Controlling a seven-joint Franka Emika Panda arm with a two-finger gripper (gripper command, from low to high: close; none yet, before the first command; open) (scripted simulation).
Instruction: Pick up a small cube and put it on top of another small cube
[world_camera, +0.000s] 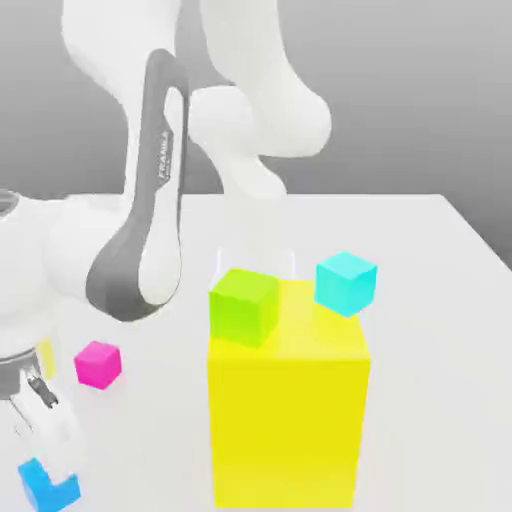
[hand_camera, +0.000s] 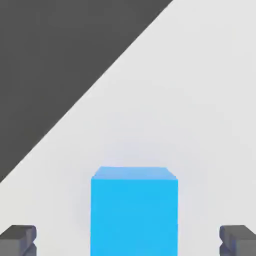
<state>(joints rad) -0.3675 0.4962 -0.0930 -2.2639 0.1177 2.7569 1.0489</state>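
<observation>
The small cube (world_camera: 40, 486), medium blue, rests on the white table at the near left corner of the exterior view. My gripper (world_camera: 47, 462) is lowered over it, one white finger (world_camera: 57, 438) covering part of it. The hand view has the small cube (hand_camera: 134, 200) centred between my two dark fingertips (hand_camera: 18, 240), with wide gaps on both sides. The gripper (hand_camera: 128, 243) is open and touches nothing.
A big yellow block (world_camera: 290, 420) stands in the middle with a green cube (world_camera: 243, 305) on its top. A cyan cube (world_camera: 346, 283) sits by the block's far right corner. A magenta cube (world_camera: 97, 364) lies on the table (world_camera: 420, 240) near my gripper. The table edge (hand_camera: 90, 85) runs close by.
</observation>
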